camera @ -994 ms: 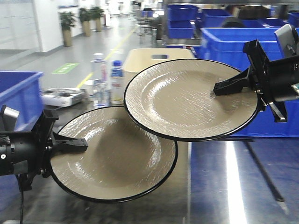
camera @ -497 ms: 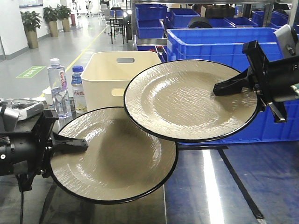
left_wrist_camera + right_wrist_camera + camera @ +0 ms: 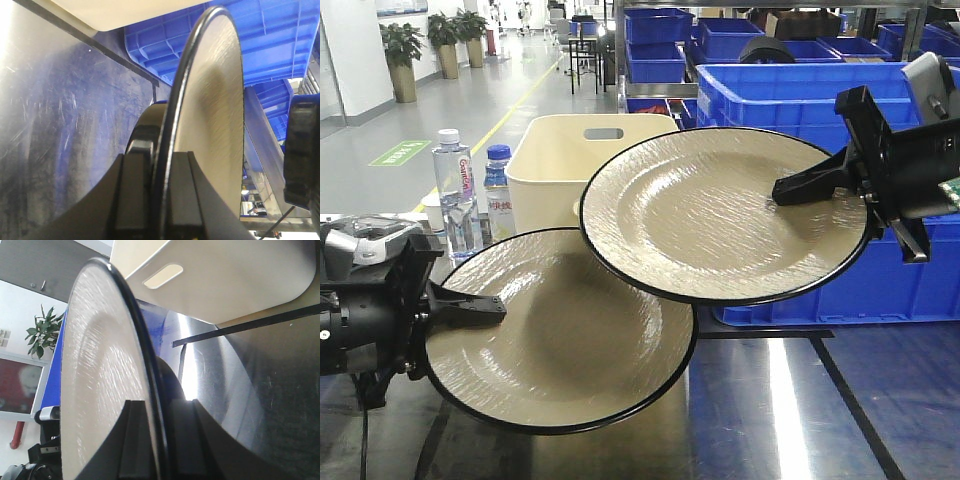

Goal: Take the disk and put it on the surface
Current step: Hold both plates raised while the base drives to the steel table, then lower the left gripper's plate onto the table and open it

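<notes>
Two disks are held in the air, both beige plates with black rims. My left gripper (image 3: 485, 308) is shut on the left rim of the lower disk (image 3: 560, 340), which hangs high over the surface (image 3: 770, 420), a shiny grey metal tabletop. My right gripper (image 3: 795, 190) is shut on the right rim of the higher disk (image 3: 720, 215), which overlaps the lower one. In the left wrist view the gripper (image 3: 167, 165) clamps the disk (image 3: 215, 110) edge-on above the surface (image 3: 60, 110). The right wrist view likewise shows the gripper (image 3: 162, 410) pinching its disk (image 3: 100, 370) over the surface (image 3: 260, 380).
A cream bin (image 3: 560, 165) stands behind the disks. Two water bottles (image 3: 455, 195) stand to its left, and a grey device (image 3: 360, 235) lies at the far left. Stacked blue crates (image 3: 790, 85) fill the back right. Black tape lines (image 3: 850, 400) cross the tabletop.
The background has slid sideways in the front view, but the cream bin and blue crates still sit behind the disks. Both grippers keep their disks in nearly the same pose.
</notes>
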